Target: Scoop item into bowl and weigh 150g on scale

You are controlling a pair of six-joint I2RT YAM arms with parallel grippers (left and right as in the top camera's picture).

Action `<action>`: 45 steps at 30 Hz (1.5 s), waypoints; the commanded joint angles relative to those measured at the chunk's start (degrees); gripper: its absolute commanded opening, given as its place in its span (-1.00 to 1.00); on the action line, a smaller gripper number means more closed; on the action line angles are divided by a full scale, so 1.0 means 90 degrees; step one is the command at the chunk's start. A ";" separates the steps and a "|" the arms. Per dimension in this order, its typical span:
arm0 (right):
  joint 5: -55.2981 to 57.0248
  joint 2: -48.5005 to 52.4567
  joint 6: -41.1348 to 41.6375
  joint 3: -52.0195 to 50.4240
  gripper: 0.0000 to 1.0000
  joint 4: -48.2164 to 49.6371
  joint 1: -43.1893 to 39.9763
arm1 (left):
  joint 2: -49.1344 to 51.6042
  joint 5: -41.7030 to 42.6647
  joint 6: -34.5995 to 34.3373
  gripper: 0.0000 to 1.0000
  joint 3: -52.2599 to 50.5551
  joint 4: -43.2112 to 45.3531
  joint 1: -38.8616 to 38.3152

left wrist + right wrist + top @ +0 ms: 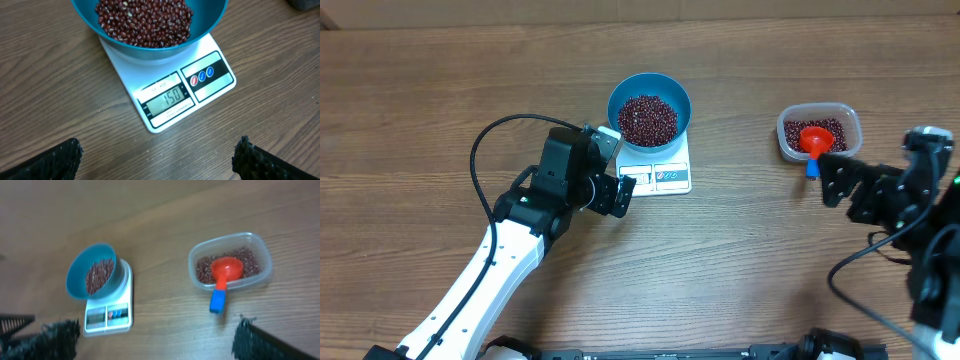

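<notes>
Tiny dark red-brown beans [648, 120]: loose, light, likely roll and spill; grasp blue handle [218, 300] of red plastic scoop [226, 270] instead. Left gripper [159, 152], right gripper [155, 335]: both apart, empty.

White tubular left arm [505, 255] with black joint housings, thin black cable [520, 117] arching beside it, black left gripper [620, 190] with silver-grey bracket [608, 138], all-black right arm [885, 190] with pale cap [928, 135] and trailing black lead [835, 272], black dimpled finger pads [55, 160] on both.
</notes>
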 commanded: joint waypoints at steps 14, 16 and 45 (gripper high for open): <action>0.2288 -0.3721 0.0442 -0.5610 1.00 0.5374 0.1615 | -0.0124 -0.0015 -0.0058 0.99 -0.0056 0.0022 -0.0015; 0.2472 -0.3988 0.0440 -0.5833 1.00 0.5406 0.1717 | -0.0124 -0.0015 -0.0058 0.99 -0.0056 0.0022 -0.0015; 0.2426 -0.5321 0.0418 -0.6914 1.00 0.5370 0.1875 | -0.0124 -0.0015 -0.0058 0.99 -0.0056 0.0022 -0.0015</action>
